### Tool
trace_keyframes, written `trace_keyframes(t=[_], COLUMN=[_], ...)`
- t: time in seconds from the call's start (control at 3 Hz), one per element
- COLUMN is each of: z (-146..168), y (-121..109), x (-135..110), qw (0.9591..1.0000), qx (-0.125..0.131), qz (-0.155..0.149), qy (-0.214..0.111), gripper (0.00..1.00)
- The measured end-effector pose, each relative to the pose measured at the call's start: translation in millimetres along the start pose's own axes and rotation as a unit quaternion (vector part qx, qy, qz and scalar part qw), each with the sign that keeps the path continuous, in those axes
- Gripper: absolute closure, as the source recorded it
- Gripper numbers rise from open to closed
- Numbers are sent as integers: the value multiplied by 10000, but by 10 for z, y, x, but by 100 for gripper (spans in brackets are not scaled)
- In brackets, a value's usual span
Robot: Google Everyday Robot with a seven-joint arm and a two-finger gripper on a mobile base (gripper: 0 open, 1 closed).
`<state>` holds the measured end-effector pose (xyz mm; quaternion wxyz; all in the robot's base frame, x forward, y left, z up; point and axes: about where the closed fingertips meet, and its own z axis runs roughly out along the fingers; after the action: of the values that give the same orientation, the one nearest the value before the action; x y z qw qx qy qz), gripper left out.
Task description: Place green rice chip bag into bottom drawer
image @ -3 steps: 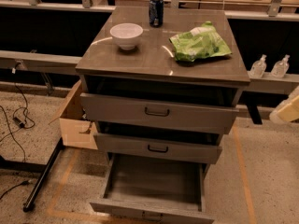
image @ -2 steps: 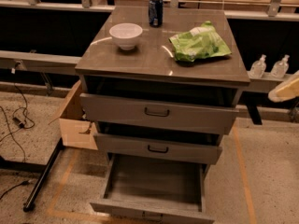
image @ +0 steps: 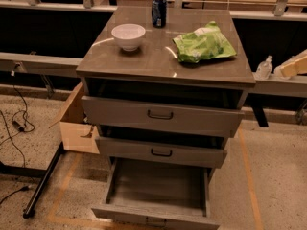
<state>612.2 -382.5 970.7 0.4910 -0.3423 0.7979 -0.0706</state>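
A crinkly, bright light-green rice chip bag (image: 205, 43) with white label patches lies flat on the right half of a grey wood-grain bench (image: 144, 61), close to its right edge and nearer the front than the back. On the left half stands a round white bowl (image: 128, 36), well apart from the bag. A dark blue drink can (image: 159, 11) stands upright near the back edge, between the two and behind them.

Three grey drawers sit under the bench top. The top drawer (image: 160, 115) and the middle drawer (image: 161, 152), each with a dark bar handle, are both pulled slightly forward. The bottom drawer (image: 158, 183), deep and wide, is pulled far out, and its plain grey interior faces up.

The cream-coloured gripper (image: 293, 66) enters at the right edge, beside the bench and higher than its top, well apart from the bag and touching nothing on the bench. Whether it is released or clenched cannot be told. Just left of it a small clear bottle (image: 264, 68) stands on a rail behind the bench.

An open brown cardboard box (image: 76, 123) rests on the speckled floor against the left side of the drawers.
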Motion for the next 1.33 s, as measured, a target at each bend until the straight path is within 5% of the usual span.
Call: trace_keyframes(t=[0.33,0.67,1.0,1.33], z=[62,387,755,1101], y=[15,-172,-384,-472], x=[64,-23,-88,-138], qw=[9997,9971,9901,9830], qx=[173,416,552,415], qz=[25,631,1286,1780], qy=[168,-64,-119,-162], gripper=[0,0,0,0])
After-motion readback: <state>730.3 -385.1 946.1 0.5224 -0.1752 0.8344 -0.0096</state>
